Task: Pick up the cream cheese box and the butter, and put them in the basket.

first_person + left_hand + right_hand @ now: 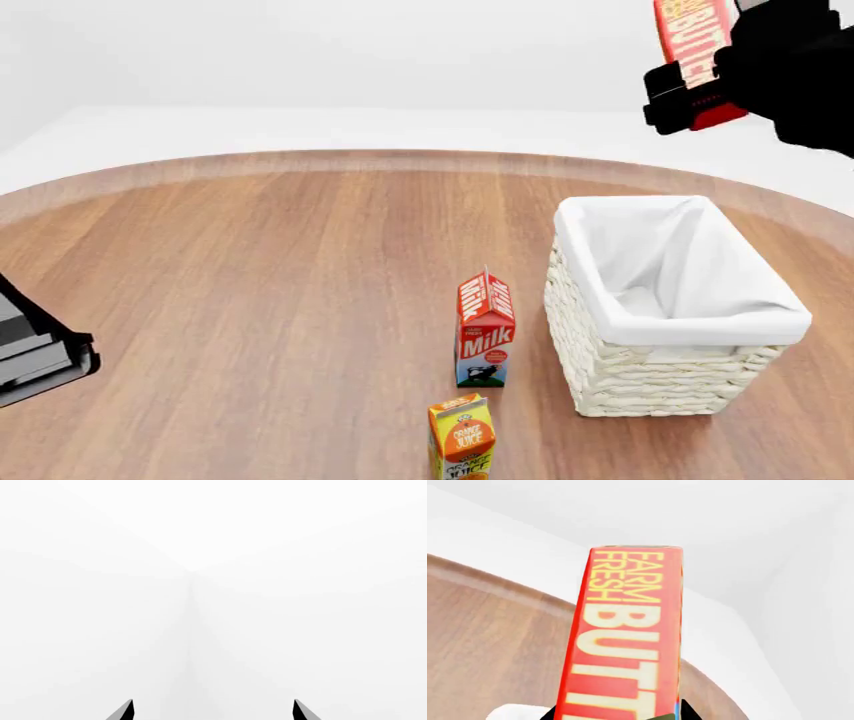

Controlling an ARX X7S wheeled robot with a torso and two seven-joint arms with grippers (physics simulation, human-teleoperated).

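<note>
Orange juice carton [462,436] stands nearest on the round wooden bench [254,290], with the milk carton [485,329] behind it and the white-lined basket [667,372] just to their right. Higher and farther back, the right end effector [694,85] grips the butter [697,40] upright above the bench. Left end effector [213,711] shows fingertips [123,712] spread wide, holding nothing.

Bright even light, faint soft shadows, washed-out white background, sharp renders
</note>
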